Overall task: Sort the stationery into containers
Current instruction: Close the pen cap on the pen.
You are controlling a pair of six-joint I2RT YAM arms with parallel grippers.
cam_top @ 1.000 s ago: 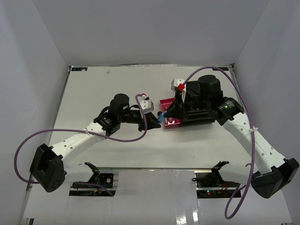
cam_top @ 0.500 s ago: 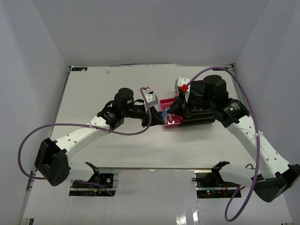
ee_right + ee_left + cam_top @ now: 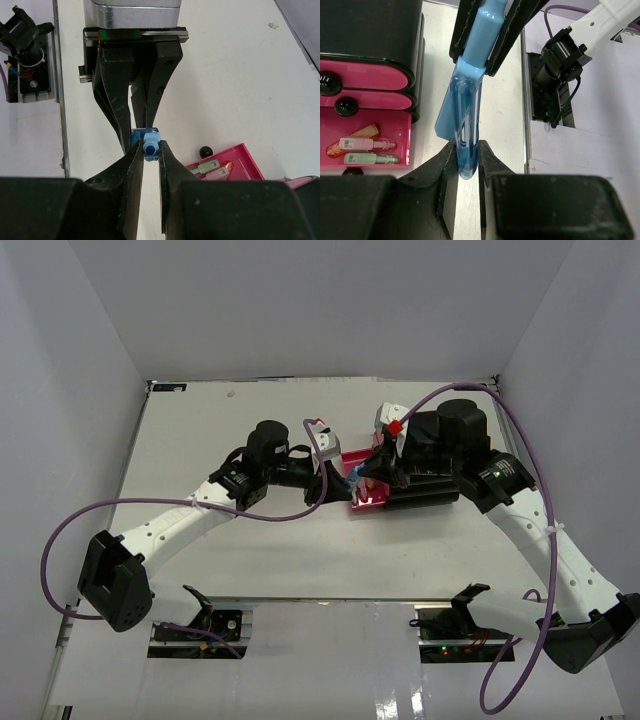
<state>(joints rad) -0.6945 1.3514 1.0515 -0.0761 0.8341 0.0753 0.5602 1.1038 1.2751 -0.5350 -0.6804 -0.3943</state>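
A light-blue piece (image 3: 470, 95) of stationery hangs in the air, held at both ends. My left gripper (image 3: 466, 152) is shut on its lower end, and the fingers (image 3: 512, 35) of my right gripper clamp its upper end. In the right wrist view my right gripper (image 3: 151, 147) is shut on the blue piece (image 3: 151, 143), with the left gripper's fingers (image 3: 117, 100) just beyond. From above, both grippers meet at the blue piece (image 3: 352, 478) beside the open pink drawer (image 3: 372, 502) of the black cabinet (image 3: 425, 490). That drawer (image 3: 335, 160) holds a pink pen (image 3: 367, 144), a green one (image 3: 370, 159) and an orange one (image 3: 365, 132).
Two shut pink drawers (image 3: 367, 76) with black knobs (image 3: 346, 106) sit above the open one. White enclosure walls ring the table (image 3: 200, 430). Purple cables (image 3: 170, 508) loop off both arms. The arm bases and mounts (image 3: 210, 625) line the near edge.
My left arm moved the blue piece slightly right and back, beside the open drawer. My right gripper was already shut on it, and moved along with the left.
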